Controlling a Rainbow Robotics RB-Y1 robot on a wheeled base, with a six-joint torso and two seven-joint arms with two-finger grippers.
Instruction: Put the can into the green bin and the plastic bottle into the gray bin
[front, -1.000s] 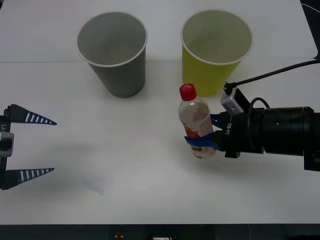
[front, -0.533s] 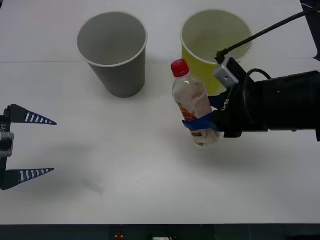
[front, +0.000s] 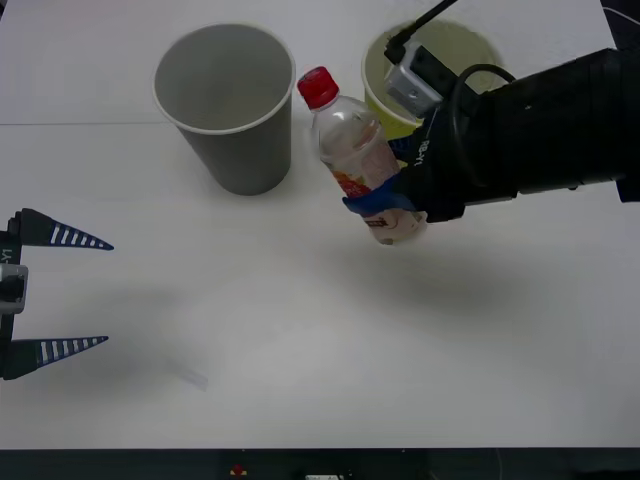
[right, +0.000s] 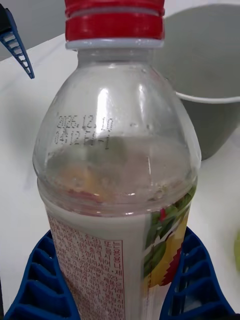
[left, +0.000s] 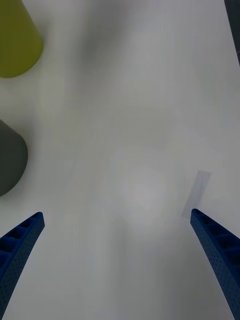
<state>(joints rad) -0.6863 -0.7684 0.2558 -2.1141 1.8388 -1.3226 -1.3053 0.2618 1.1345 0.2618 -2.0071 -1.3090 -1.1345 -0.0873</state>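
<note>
The right gripper (front: 385, 205) sits right of centre in the upper half of the front view, its 2 blue ribbed fingers (right: 35, 280) clamped on the lower body of the plastic bottle (front: 352, 155), across the pinkish-orange label. The bottle is held clear of the table (front: 300, 340), leaning so its red cap (front: 318, 87) tips toward the upper left of the frame, close beside the rim of the gray bin (front: 225, 100). In the right wrist view the bottle (right: 117, 170) fills the middle, with the gray bin (right: 210, 95) at the upper right behind it.

The step in hand looks to be carrying the bottle over to the gray bin. To do it well, the grip should stay firm and low on the label while the arm travels further toward the upper left, keeping the bottle's base above the white rim so it does not knock the bin over. The fingers should part only once the whole bottle hangs over the pale gray opening, not over the rim. Since the bottle is tilted, cap leading, a low release would help it drop inside cleanly.

The green bin (front: 385, 90) stands at the upper right, partly hidden by the right arm. The left gripper (front: 58, 292) waits at the left edge, fingers apart (left: 20, 245).
</note>
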